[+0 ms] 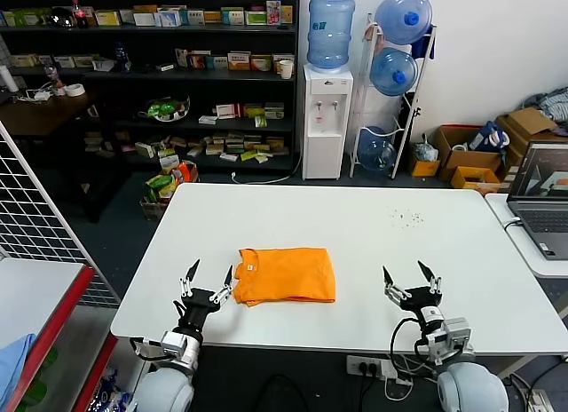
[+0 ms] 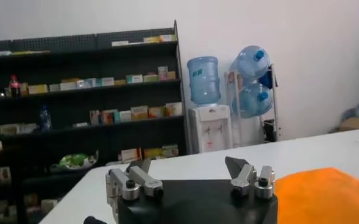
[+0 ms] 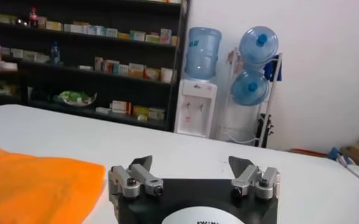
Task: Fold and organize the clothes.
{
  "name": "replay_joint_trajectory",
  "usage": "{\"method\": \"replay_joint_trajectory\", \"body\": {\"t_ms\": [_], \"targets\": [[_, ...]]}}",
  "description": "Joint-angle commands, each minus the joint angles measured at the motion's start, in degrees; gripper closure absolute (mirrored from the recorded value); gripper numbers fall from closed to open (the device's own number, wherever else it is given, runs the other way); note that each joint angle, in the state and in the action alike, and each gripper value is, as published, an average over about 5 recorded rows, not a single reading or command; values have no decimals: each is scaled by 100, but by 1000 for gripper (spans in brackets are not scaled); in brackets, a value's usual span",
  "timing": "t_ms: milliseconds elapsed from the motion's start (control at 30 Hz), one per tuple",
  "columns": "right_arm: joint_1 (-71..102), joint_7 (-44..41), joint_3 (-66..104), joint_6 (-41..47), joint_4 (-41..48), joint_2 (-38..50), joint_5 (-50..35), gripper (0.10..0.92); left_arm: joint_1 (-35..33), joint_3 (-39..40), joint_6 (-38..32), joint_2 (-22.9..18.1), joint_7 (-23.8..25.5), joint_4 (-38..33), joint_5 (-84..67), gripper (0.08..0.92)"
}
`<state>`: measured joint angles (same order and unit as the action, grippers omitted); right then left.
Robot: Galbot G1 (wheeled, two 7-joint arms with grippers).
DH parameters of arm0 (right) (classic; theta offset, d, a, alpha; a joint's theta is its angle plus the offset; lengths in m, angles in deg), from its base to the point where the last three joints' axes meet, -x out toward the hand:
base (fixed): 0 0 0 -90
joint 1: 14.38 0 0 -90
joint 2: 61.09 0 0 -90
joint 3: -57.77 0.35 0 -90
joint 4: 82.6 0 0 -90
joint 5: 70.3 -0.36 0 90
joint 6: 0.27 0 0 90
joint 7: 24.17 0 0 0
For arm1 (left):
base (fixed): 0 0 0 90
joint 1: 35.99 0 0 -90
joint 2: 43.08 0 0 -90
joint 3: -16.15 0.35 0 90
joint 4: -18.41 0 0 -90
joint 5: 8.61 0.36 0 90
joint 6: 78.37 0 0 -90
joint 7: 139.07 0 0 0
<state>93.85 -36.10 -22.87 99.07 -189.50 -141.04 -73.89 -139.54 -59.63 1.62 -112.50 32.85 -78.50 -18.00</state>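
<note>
The clothes are one orange T-shirt [image 1: 286, 275], folded into a flat rectangle near the front of the white table [image 1: 373, 243]. My left gripper [image 1: 209, 274] hovers open just left of the shirt's near-left corner, holding nothing. The shirt's edge [image 2: 325, 195] shows beside that gripper [image 2: 188, 165] in the left wrist view. My right gripper [image 1: 411, 275] stands open over bare table to the right of the shirt, well apart from it. In the right wrist view the orange fabric [image 3: 39, 185] lies off to one side of the open gripper [image 3: 199, 163].
A laptop [image 1: 541, 199] sits on a side table at the right. A red-framed rack with a light blue cloth [image 1: 13, 363] stands at the left. Shelves [image 1: 151, 83], a water dispenser [image 1: 326, 119] and boxes stand behind the table. Small dark specks [image 1: 408, 218] lie at the table's far right.
</note>
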Motion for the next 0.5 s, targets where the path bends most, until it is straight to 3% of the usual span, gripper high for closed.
{"method": "replay_joint_trajectory", "body": {"t_ms": [33,500], "targets": [[78,-177,305,45,-94,-271,271,203,-141,-447,36,-16,312,-49,569,177],[123,-235,302,-90,-86,-285,299,203,-162,-531,-17,69,310,-74,562,177]]}}
